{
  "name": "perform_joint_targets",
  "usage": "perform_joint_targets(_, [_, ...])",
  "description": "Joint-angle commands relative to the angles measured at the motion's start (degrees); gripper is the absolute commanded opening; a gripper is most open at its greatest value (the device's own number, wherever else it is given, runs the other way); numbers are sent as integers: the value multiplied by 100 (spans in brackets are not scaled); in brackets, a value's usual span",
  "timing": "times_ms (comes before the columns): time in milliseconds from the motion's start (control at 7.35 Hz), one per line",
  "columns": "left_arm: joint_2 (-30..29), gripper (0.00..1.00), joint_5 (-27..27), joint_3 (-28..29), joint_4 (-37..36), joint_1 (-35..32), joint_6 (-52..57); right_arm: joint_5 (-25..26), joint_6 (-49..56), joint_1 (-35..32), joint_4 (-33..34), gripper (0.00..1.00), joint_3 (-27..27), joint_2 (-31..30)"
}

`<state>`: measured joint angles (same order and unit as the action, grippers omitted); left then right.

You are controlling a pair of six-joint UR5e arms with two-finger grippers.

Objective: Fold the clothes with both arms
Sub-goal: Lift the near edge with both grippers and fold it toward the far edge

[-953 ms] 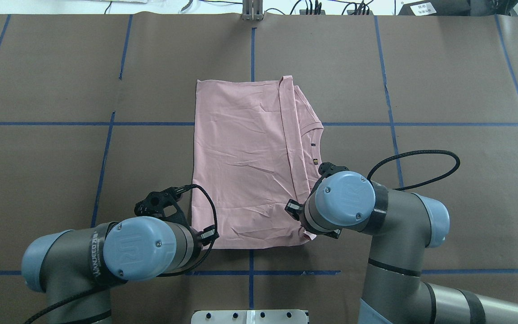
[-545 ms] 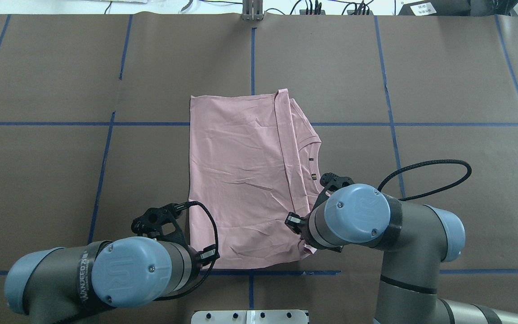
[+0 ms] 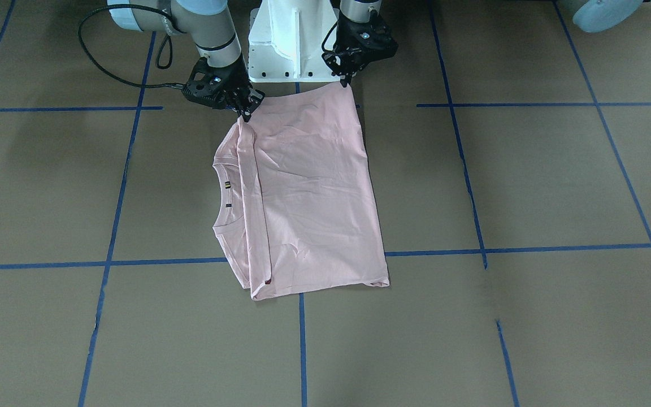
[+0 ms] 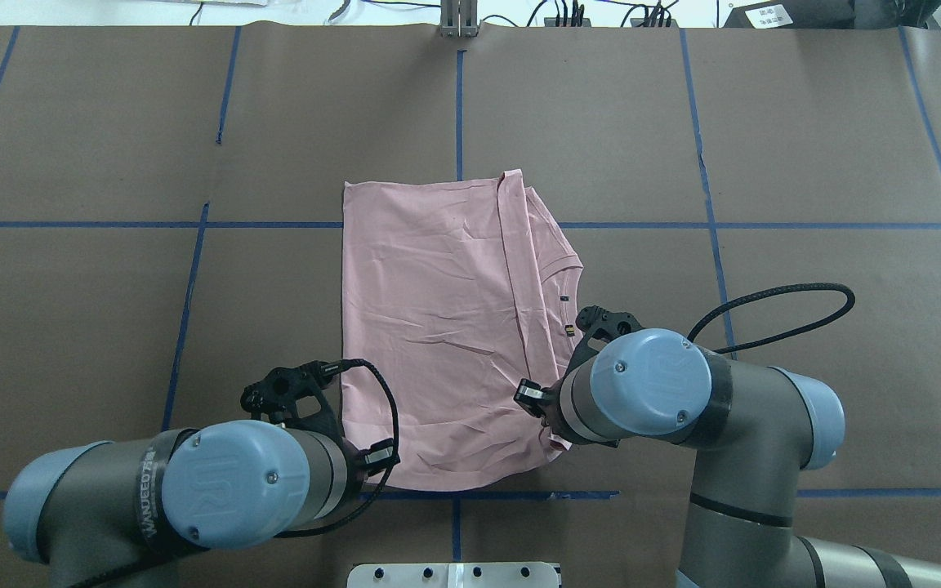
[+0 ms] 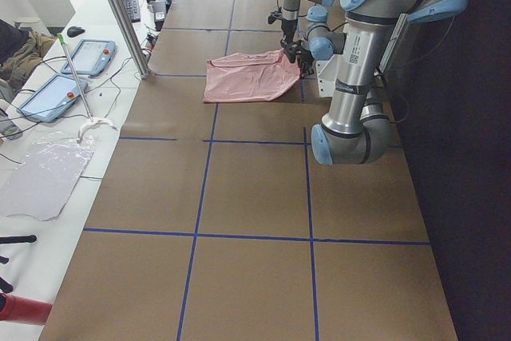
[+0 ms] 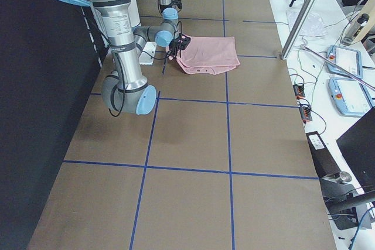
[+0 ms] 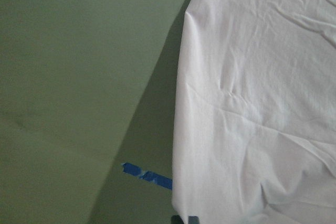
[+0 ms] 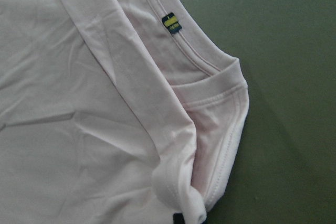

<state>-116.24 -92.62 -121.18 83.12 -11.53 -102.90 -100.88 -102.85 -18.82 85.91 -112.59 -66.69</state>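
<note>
Left pincer (image 3: 349, 79) is closed to a narrow point on the near left corner of the pink T-shirt (image 3: 308, 192). In the left wrist view only a finger tip shows at the bottom edge, against the cloth. Right pincer (image 3: 244, 112) is also pinched shut, on the near right corner, and the right wrist view shows the cloth bunched at its tip. Both pincers are raised above the table (image 3: 529, 186), just in front of the white base (image 3: 289, 45).

The T-shirt lies mid-table, folded lengthwise with a plain side up. The ribbed collar (image 3: 221, 195) and a small dark tag (image 3: 228, 185) peek out along the robot's right side.

Compared with a second ago, the whole shirt has slid toward the robot. Its near edge now reaches the blue tape line (image 4: 519, 494), and its far edge has pulled back from where it was. Both wrists have drawn back toward the base. Most of that shift came in the first half second, and little has changed since.
</note>
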Motion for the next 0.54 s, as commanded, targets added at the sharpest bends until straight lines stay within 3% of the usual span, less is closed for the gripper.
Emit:
perform_joint_targets(0, [-30,0,16,59,247,-428,287,-19,46,-401,-713,0,298,24])
perform_joint_targets(408, [-30,0,16,471,721,-693,323,-28,64,-649,-804,0,632,155])
